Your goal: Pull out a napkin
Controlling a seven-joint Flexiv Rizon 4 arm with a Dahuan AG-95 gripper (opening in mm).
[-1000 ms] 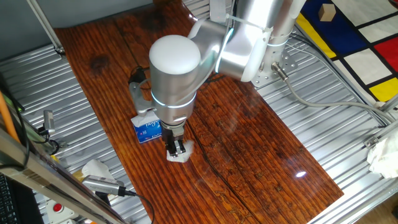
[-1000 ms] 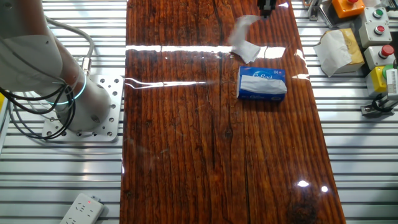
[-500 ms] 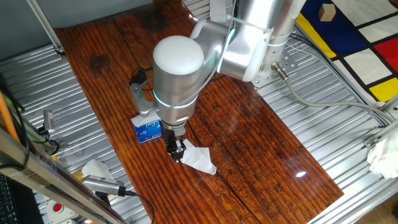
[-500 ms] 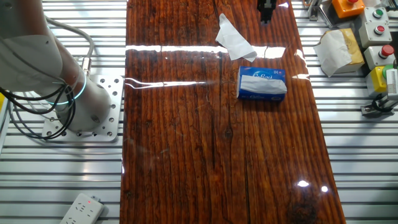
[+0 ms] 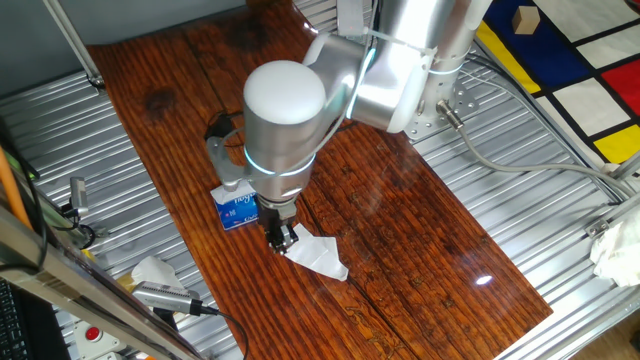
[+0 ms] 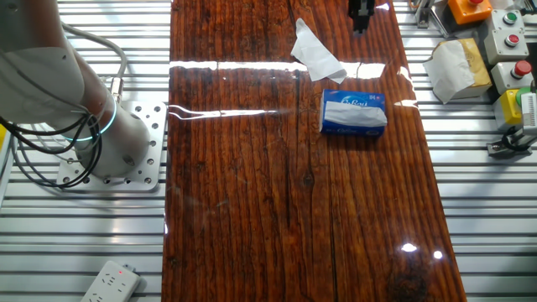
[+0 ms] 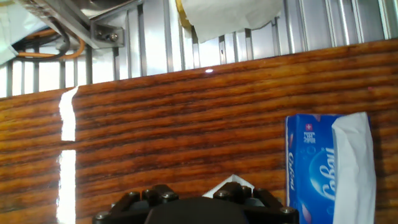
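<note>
A matt white paper napkin (image 5: 320, 255) lies on the glossy dark wood table (image 5: 400, 215), ringed by ribbed metal.

- The napkin (image 6: 315, 56) is laid flat on the table (image 6: 252, 210), just beside the tissue pack (image 6: 353, 112).
- The gripper (image 5: 282, 238) is positioned above the napkin's edge, beside the pack.
</note>
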